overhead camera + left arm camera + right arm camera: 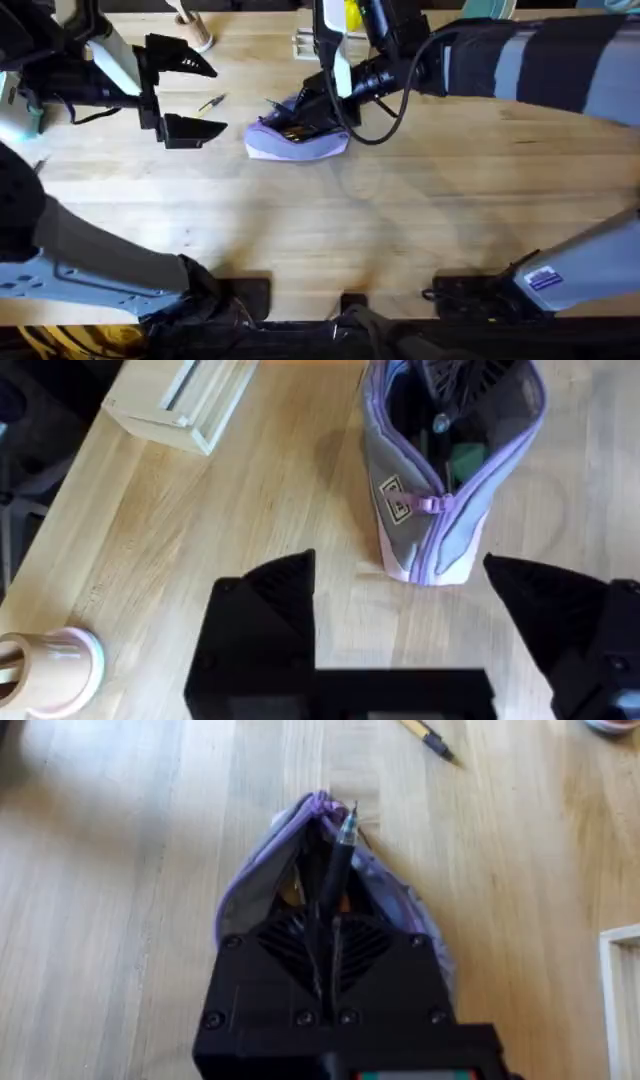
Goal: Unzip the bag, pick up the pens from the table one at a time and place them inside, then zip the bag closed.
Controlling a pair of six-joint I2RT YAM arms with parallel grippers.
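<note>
Currently: lavender bag [297,138] unzipped, lying on bench [400,230] at about 12 o'clock of centre in overhead view, mouth gaping. Right gripper [312,108] directly over bag opening, clamped on black pen [336,860], pen's bluish tip poking past far end of bag in right wrist view. Yellowish-tan pen [211,102] lying flat on bench at roughly 9 o'clock of bag, well apart from it, between bag and left arm. Left gripper [180,95] hovering over bench at 9 o'clock of that pen, jaws spread wide, holding nothing. White slatted rack [180,400] beyond bag at 12 o'clock. Pink-rimmed cup [50,670] near far bench edge.
</note>
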